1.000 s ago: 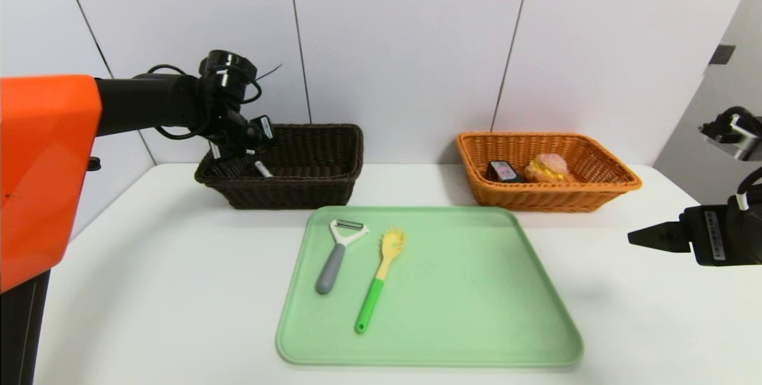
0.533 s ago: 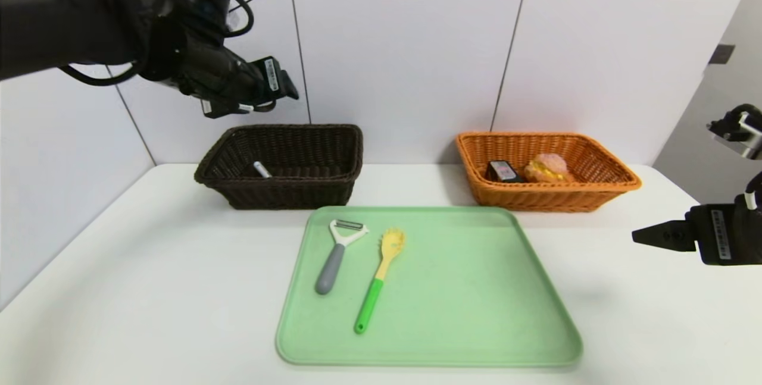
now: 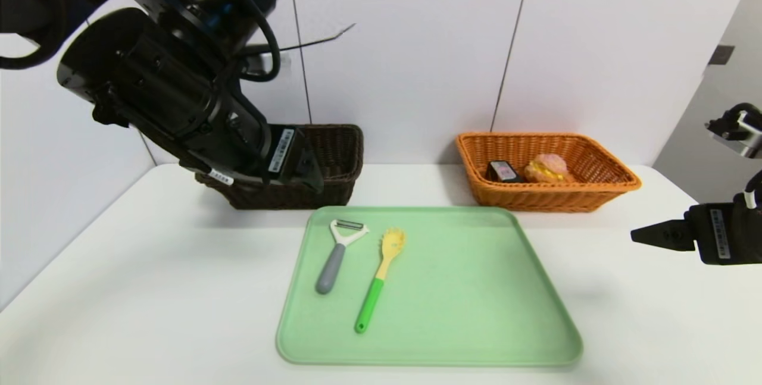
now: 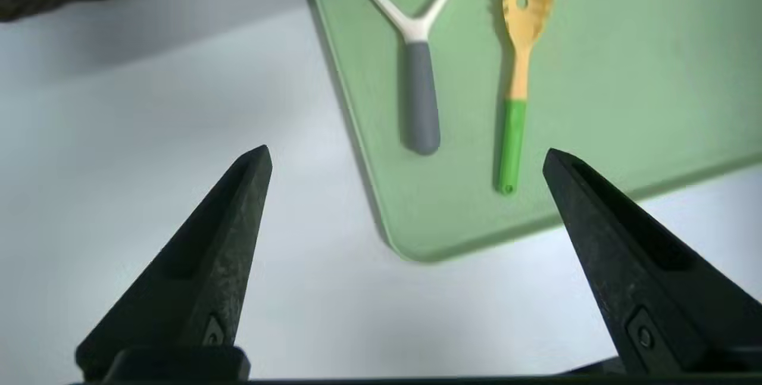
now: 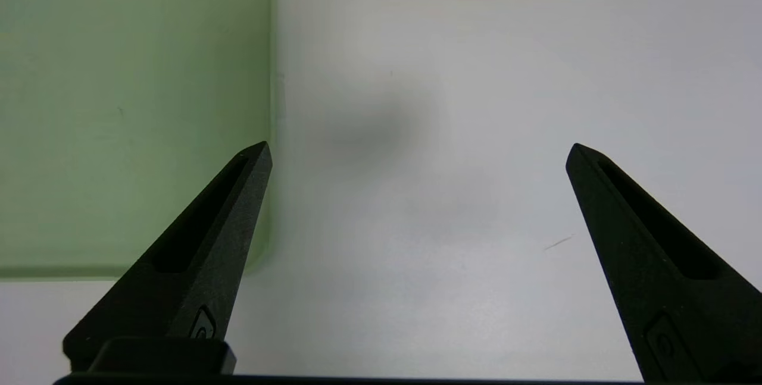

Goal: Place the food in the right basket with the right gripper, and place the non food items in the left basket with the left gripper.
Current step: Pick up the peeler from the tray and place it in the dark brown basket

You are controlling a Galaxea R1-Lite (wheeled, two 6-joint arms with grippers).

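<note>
Left claw (image 4: 406, 156): raised above the tabletop (image 3: 149, 266), in front of the dark brown basket (image 3: 339, 153), pointing forward and steeply down. Fingers spread wide, nothing between them. In the wrist view the peeler and the pasta spoon lie beyond the tips.

Right claw (image 5: 417, 150): hangs at the right edge of the tabletop, off the tray's right side, tip pointing toward the middle. Fingers spread wide, empty. Idle.

Hidden: my left arm covers most of the dark brown basket; only its right end and part of the front wall show, so I cannot see what is inside. The right arm is cut off at the head view's edge.

Non-food items: grey-handled white peeler (image 3: 337, 256) and yellow pasta spoon (image 3: 378, 279) with green handle lie side by side on the left part of the green tray (image 3: 476, 313), near each other but apart, heads toward the baskets.

Food: pink-topped bun (image 3: 547, 168) and small black box (image 3: 503, 171) sit just beside each other in the orange basket (image 3: 607, 185), behind the tray's right far corner.
</note>
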